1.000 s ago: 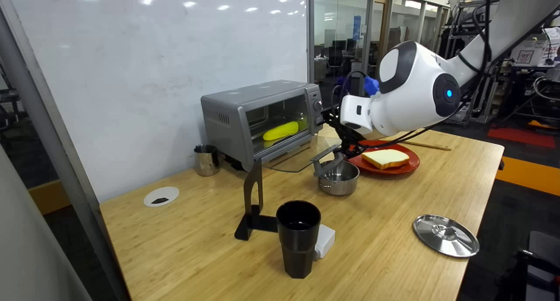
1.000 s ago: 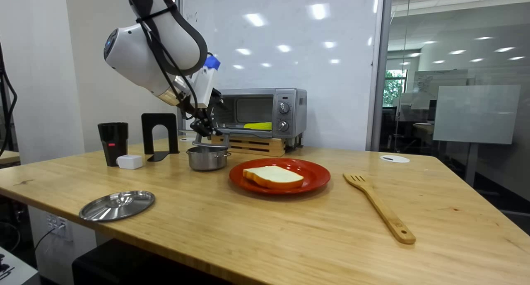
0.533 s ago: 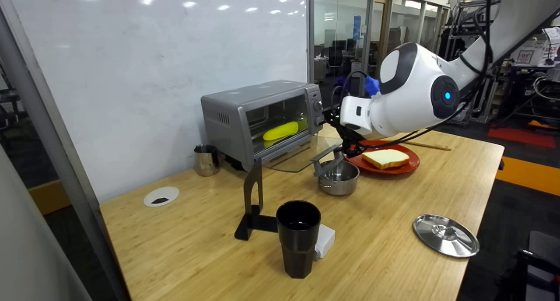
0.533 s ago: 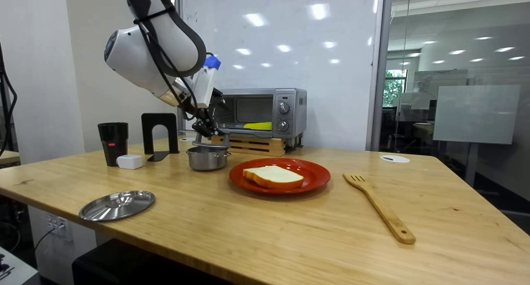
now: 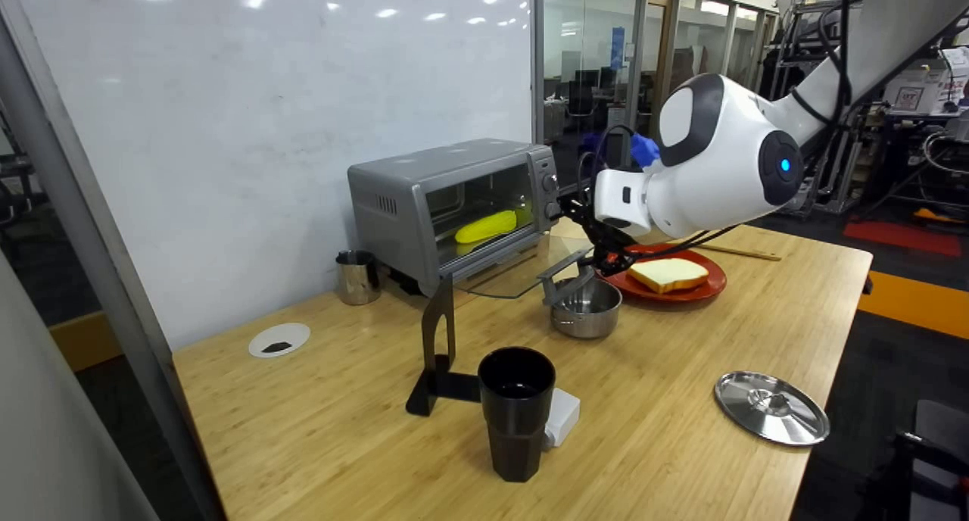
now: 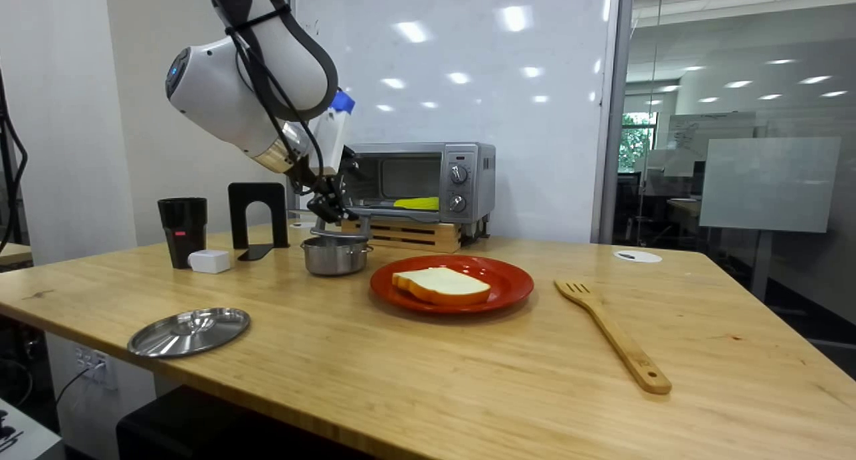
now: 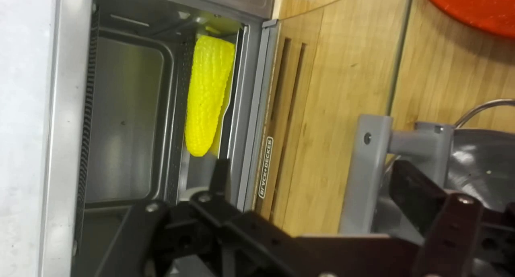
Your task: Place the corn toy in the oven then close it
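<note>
The yellow corn toy point(image 7: 210, 94) lies inside the grey oven point(image 5: 390, 218), near the front and the knob side. It also shows through the opening in both exterior views point(image 5: 487, 226) point(image 6: 418, 203). The oven's glass door is folded down, and its grey handle point(image 7: 366, 168) sits over the steel pot. My black gripper point(image 7: 312, 174) is open and empty, with its fingers wide apart. In the wrist view one finger overlaps the oven sill and the other overlaps the handle and pot. In an exterior view the gripper point(image 5: 602, 252) is just above the handle; contact cannot be told.
The steel pot point(image 5: 584, 316) stands under the door handle. The red plate with bread point(image 6: 381, 289) is beside it. A black stand point(image 5: 435, 354), black cup point(image 5: 516, 415), white block point(image 5: 562, 416), pot lid point(image 6: 190, 331) and wooden spatula point(image 6: 615, 333) lie around. A metal cup point(image 5: 357, 277) is beside the oven.
The arm and wrist have shifted slightly, a little away from the oven in an exterior view. The corn toy, oven and door have not moved.
</note>
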Robot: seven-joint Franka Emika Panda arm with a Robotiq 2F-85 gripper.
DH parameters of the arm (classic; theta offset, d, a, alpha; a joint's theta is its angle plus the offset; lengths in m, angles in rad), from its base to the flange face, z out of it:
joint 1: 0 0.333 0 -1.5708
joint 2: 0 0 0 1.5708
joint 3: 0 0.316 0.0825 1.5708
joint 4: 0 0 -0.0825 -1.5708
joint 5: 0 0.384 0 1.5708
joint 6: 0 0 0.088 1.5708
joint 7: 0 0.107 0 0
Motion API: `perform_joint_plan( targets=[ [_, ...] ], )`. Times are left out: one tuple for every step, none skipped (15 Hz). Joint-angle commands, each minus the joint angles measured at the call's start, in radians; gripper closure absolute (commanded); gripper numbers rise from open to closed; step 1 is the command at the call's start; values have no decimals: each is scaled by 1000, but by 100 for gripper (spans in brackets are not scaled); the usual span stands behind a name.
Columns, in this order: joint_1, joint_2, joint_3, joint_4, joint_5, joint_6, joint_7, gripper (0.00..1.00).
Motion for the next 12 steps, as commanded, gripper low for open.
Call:
perform_joint_plan(
  targets=[
    [-21,-21,33,-6,-161,55,94,0],
    [-36,-22,78,6,-87,58,20,0],
    [-38,-20,86,9,-86,57,25,0],
    [-45,-16,103,20,-77,60,12,0],
    [-54,-13,124,24,-75,49,6,0],
    [-63,-7,140,33,-74,49,6,0],
    [-69,1,148,36,-74,46,1,0],
    [-82,8,155,40,-74,44,-1,0],
    [-91,13,159,41,-74,41,-4,0],
    [-103,17,164,43,-74,41,-5,0],
    [-110,19,167,43,-74,41,-4,0],
    [-119,22,169,43,-73,40,-2,0]
  ],
)
